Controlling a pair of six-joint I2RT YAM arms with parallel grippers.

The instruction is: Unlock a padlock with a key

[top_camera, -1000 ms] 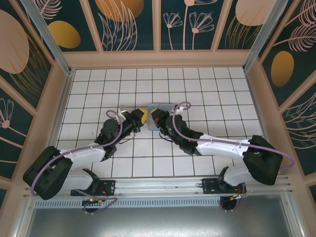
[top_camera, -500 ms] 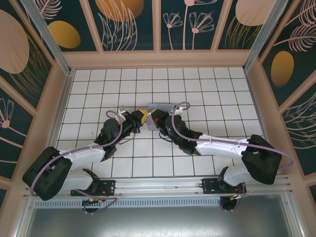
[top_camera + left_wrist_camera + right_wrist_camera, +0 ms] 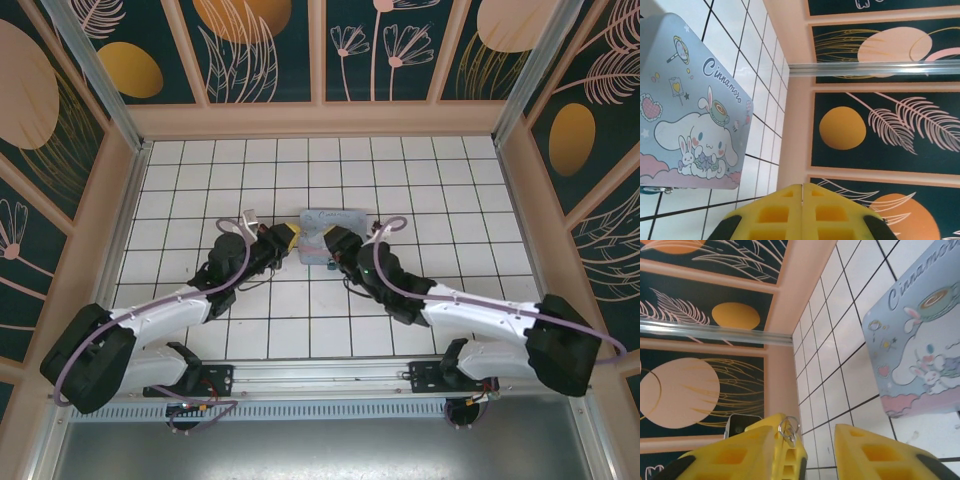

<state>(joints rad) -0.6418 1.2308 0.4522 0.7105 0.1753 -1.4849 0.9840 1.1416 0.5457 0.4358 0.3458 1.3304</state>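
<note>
Wire looped twice into a small bright ring point(image 3: 788, 429) is seen in the right wrist view at the tip of the left gripper's yellow fingers, beyond the right gripper point(image 3: 815, 434), whose jaws stand well apart. Whether it belongs to the key or the padlock cannot be told. The left gripper point(image 3: 801, 194) is shown by its own camera pressed flat shut, its hold not discernible, while the overhead view adds the layout: it is placed just beside the pale blue tin point(image 3: 342, 217), the right over the tin's middle.
</note>
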